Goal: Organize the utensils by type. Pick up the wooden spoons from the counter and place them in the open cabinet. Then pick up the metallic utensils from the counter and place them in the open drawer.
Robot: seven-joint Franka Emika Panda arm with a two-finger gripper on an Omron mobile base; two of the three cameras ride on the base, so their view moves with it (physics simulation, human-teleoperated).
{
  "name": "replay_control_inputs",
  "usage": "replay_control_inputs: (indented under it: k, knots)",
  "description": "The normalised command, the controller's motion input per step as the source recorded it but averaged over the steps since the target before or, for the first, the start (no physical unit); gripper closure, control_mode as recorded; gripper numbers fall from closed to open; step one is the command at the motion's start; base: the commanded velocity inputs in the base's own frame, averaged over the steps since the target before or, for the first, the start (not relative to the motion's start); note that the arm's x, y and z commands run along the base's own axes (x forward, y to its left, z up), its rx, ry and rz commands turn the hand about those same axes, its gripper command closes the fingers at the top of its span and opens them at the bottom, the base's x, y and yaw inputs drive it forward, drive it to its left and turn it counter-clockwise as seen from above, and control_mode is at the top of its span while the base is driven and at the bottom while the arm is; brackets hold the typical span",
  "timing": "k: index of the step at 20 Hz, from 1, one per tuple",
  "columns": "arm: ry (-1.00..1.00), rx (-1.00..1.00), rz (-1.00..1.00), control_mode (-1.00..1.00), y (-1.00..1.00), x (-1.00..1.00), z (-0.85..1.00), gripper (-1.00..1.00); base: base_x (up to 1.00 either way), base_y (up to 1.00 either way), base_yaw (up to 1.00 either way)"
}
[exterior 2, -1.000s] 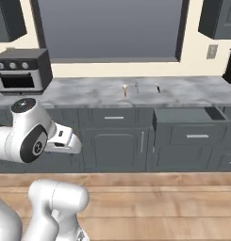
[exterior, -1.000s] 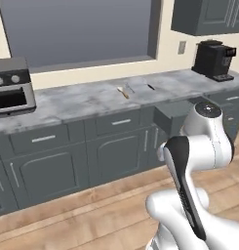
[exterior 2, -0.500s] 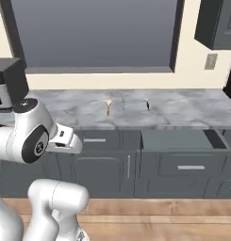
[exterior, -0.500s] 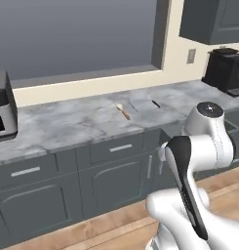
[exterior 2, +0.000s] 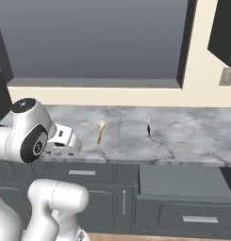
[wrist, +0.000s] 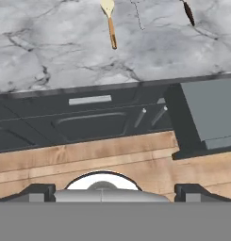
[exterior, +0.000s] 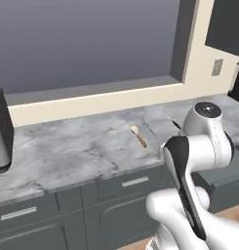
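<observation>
You're at the approach step: gripper [wrist: 114, 188] spread wide and empty, low before the drawer [wrist: 212, 113]. The pale-bowled wooden spoon [wrist: 110, 22] lies on the counter [wrist: 51, 52]; next, reach up and over it.

The place was a home kitchen. A long marble counter [exterior: 82, 146] ran across the middle of both base views, over dark grey lower cabinets [exterior 2: 98, 197] with silver bar handles. A large window [exterior 2: 93, 40] filled the upper frame above a cream sill. A wooden spoon [exterior: 139, 135] lay on the marble, and a dark wall cabinet [exterior 2: 225, 30] hung at upper right.
</observation>
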Motion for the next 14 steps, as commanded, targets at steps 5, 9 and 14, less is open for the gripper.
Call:
replay_control_inputs:
  k: [5, 9, 14]
  knots:
    - [0.00, 0.00, 0.00, 1.00, 0.00, 0.00, 0.00, -1.00, 0.60, -0.32, 0.02]
    - [0.00, 0.00, 0.00, 1.00, 0.00, 0.00, 0.00, -1.00, 0.44, -0.10, 0.01]
    - [0.00, 0.00, 0.00, 1.00, 0.00, 0.00, 0.00, -1.00, 0.44, -0.05, 0.05]
